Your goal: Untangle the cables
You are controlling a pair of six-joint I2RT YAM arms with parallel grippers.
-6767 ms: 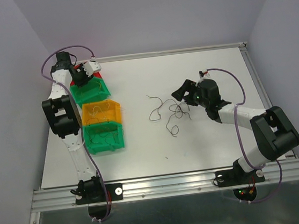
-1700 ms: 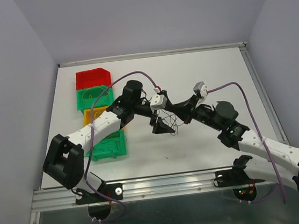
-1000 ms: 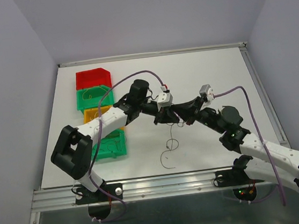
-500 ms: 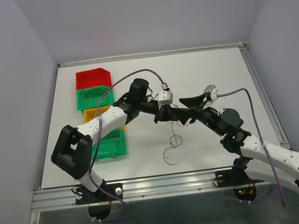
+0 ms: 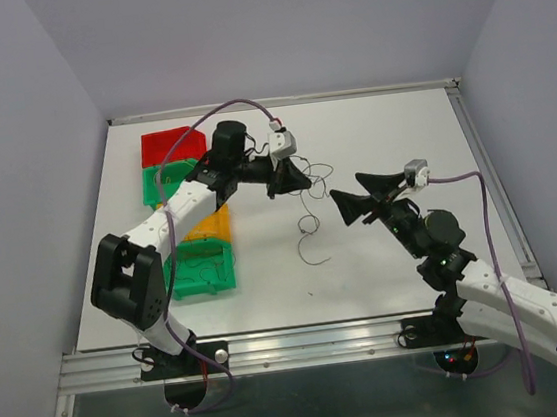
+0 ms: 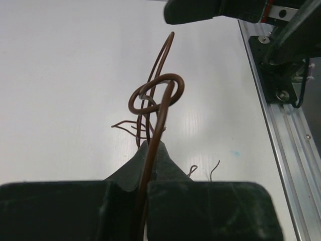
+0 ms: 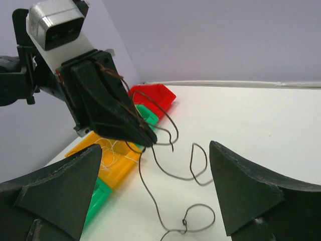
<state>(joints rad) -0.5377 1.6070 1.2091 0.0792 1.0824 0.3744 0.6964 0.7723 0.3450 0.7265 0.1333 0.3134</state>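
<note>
The cables [image 5: 310, 224] are thin dark-brown curly wires hanging in a small tangle from my left gripper [image 5: 295, 177], with a loop and a tail reaching down to the table. In the left wrist view the left gripper [image 6: 150, 148] is shut on the cables [image 6: 156, 94], which loop just past the fingertips. My right gripper [image 5: 356, 203] is open and empty, a short way right of the strands. In the right wrist view the right gripper [image 7: 155, 196] faces the left gripper [image 7: 131, 131] and the dangling cables [image 7: 153, 204].
A row of bins stands at the left: red [image 5: 169, 145], green [image 5: 168, 180], yellow [image 5: 212, 223] holding whitish wires, green [image 5: 201, 269]. They also show in the right wrist view, red [image 7: 153, 95] and yellow [image 7: 108, 161]. A tiny wire scrap [image 5: 309, 293] lies near the front.
My left gripper has moved back and left, carrying the cables up with it. My right gripper has pulled away to the right and stands apart from the left one, open.
</note>
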